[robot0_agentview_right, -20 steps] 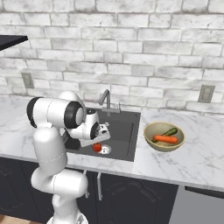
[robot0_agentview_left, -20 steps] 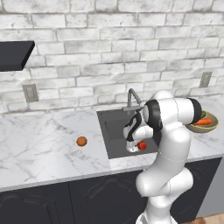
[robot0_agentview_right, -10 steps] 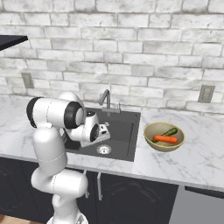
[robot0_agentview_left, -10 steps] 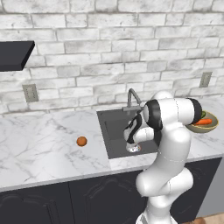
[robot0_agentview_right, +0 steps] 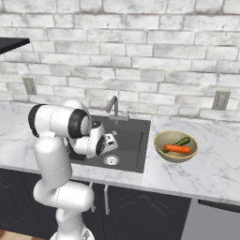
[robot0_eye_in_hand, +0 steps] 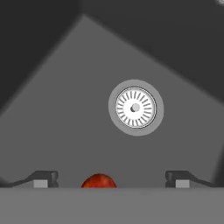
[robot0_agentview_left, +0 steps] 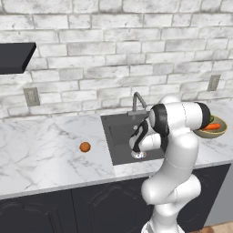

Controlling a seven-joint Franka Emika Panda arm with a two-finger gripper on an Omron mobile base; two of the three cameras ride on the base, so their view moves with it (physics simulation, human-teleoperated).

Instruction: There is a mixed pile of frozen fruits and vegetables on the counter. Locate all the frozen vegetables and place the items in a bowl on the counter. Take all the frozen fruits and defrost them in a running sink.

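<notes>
Inside the matte black sink (robot0_eye_in_hand: 65, 109), the glossy red apple (robot0_eye_in_hand: 99, 180) lies between the wide-spread, released gripper (robot0_eye_in_hand: 111, 178) tips, near the round ribbed silver drain (robot0_eye_in_hand: 135, 107). A dull orange (robot0_agentview_left: 84, 146) sits on veined marble counter (robot0_agentview_left: 41, 150). Carrot (robot0_agentview_right: 177, 149) and green stick (robot0_agentview_right: 181, 141) lie in the tan bowl (robot0_agentview_right: 161, 140).

black sink (robot0_agentview_right: 136, 140), white grey-veined bench (robot0_agentview_left: 41, 150)
shiny red fruit (robot0_eye_in_hand: 99, 180), silver drain (robot0_eye_in_hand: 135, 107), dull orange ball (robot0_agentview_left: 84, 146), tan bowl (robot0_agentview_right: 165, 139) holding orange carrot (robot0_agentview_right: 177, 149) and dark green stick (robot0_agentview_right: 182, 141).

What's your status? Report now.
Claw open, down in sink. Red fruit between fingertips, near drain. Orange fruit waiting on counter. Nothing blocking.
</notes>
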